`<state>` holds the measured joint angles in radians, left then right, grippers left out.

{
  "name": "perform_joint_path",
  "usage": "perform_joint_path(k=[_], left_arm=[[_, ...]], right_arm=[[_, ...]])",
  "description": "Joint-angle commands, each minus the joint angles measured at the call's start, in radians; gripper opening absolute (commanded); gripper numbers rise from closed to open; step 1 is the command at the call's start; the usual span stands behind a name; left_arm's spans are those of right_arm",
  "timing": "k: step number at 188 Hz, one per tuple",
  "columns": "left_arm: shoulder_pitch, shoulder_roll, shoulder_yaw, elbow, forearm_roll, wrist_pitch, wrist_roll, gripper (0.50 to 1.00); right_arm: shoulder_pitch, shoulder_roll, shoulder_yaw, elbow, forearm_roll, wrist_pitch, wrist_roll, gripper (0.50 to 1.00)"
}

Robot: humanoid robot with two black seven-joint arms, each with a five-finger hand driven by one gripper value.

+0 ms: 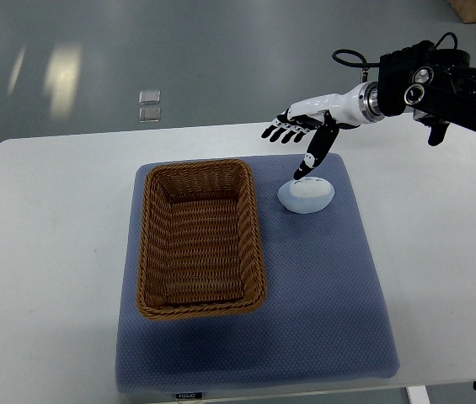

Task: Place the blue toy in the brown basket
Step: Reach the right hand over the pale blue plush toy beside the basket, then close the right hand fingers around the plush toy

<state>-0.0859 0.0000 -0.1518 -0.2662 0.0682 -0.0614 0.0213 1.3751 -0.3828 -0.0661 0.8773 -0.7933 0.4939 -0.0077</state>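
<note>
Pale blue egg-shaped toy (306, 195) on the blue-grey mat (322, 286) near its far edge, beside empty brown wicker basket (200, 238); right hand (303, 135) above, fingers spread, holding nothing: reach under way, grasp needed next.

Bright, even overhead light; sharp focus; glare streaks on floor (65, 67).

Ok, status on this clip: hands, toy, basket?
Right robot hand open, over the blue toy, no grasp. Toy on the blue mat, right of the brown basket. Basket empty. Path clear.
</note>
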Motion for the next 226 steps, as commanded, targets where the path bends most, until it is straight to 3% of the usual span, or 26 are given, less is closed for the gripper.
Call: perform_joint_path(k=[1,100,191,204,215,226], left_arm=[[0.000,0.000,0.000,0.002,-0.001,0.000,0.000,1.000],[0.000,0.000,0.000,-0.001,0.001,0.000,0.000,1.000],[0.005,0.000,-0.002,-0.001,-0.001,0.000,0.000,1.000],[0.005,0.000,-0.002,-0.001,-0.001,0.000,0.000,1.000],[0.006,0.000,-0.002,-0.001,-0.001,0.000,0.000,1.000],[0.006,0.000,-0.002,-0.001,-0.001,0.000,0.000,1.000]], right_arm=[[-0.008,-0.002,-0.011,0.002,-0.009,-0.006,0.000,0.909],[-0.114,0.012,-0.020,-0.001,-0.150,-0.132,0.002,0.907],[-0.171,0.025,-0.023,-0.012,-0.188,-0.175,0.002,0.897],[-0.174,0.025,-0.023,-0.012,-0.195,-0.178,0.002,0.868],[-0.183,0.027,-0.024,-0.012,-0.211,-0.198,0.003,0.756],[-0.192,0.036,-0.027,-0.012,-0.231,-0.222,0.003,0.695]])
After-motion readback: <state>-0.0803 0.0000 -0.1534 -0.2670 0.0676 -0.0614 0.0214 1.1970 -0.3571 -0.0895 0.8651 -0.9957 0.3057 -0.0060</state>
